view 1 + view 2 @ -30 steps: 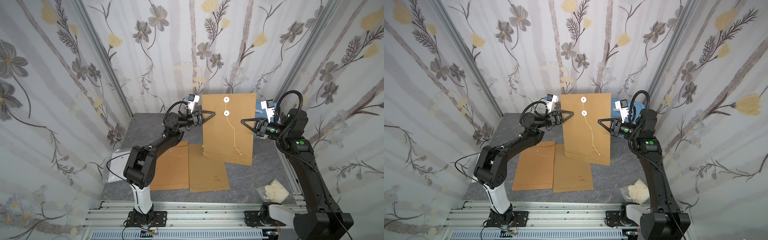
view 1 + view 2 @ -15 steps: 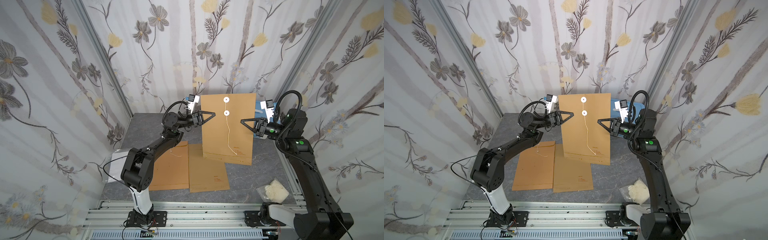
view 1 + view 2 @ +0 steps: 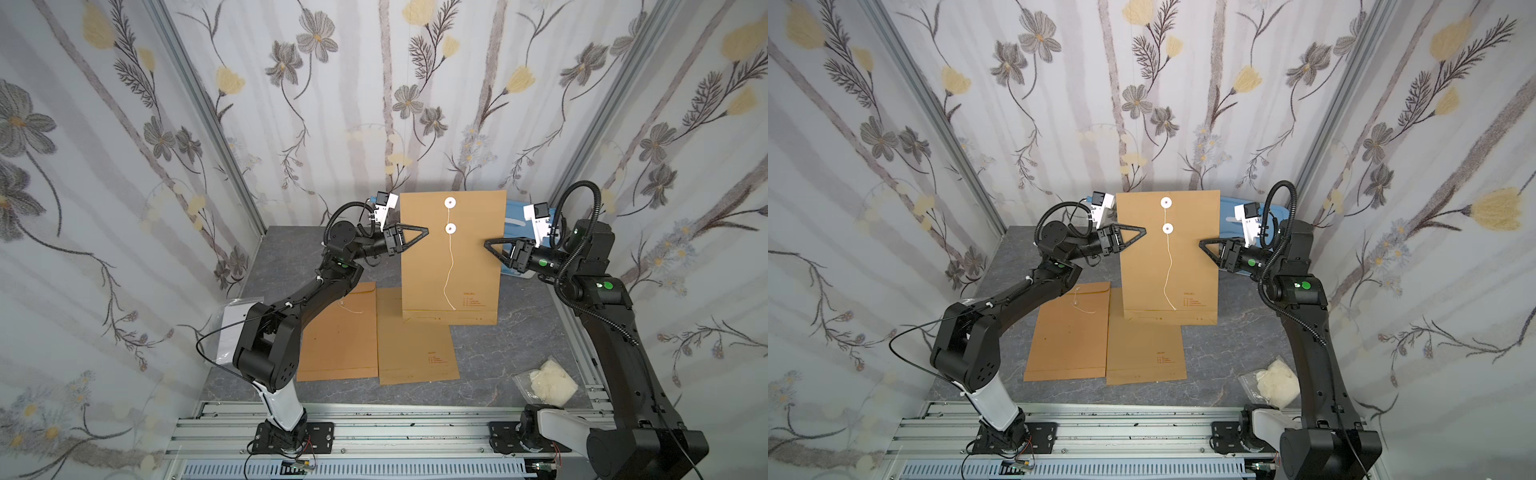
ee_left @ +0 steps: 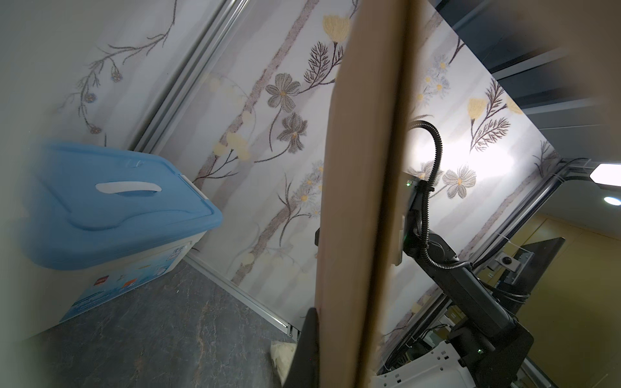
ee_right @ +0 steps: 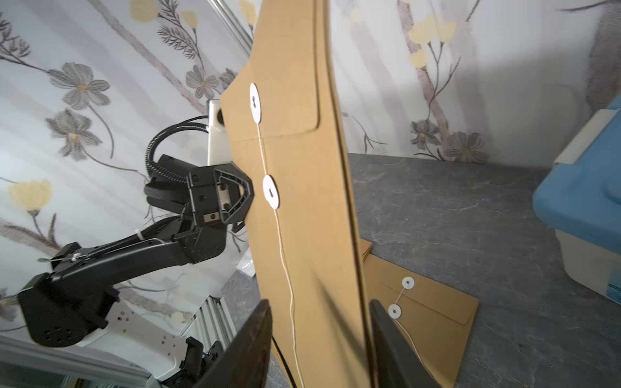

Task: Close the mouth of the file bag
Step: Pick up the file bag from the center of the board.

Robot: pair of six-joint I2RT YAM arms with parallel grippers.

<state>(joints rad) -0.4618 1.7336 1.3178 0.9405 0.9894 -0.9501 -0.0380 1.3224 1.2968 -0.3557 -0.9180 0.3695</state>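
Nearest, well below the right end effector (image 3: 487, 243), a clear pouch (image 3: 548, 382) of white stuff lies on the tabletop (image 3: 519, 332). Two flat envelopes (image 3: 338, 332) lie side by side below the left end effector (image 3: 424, 230). Between both end effectors the file bag (image 3: 473, 216) hangs upright. The left one is clamped on one edge, and the right one's jaws stand apart on either side of the opposite edge. The flap is folded down, and the string (image 3: 447, 274) dangles loose past the lower disc (image 3: 450, 228). Behind the right end effector sits a blue-lidded box (image 4: 117, 201).
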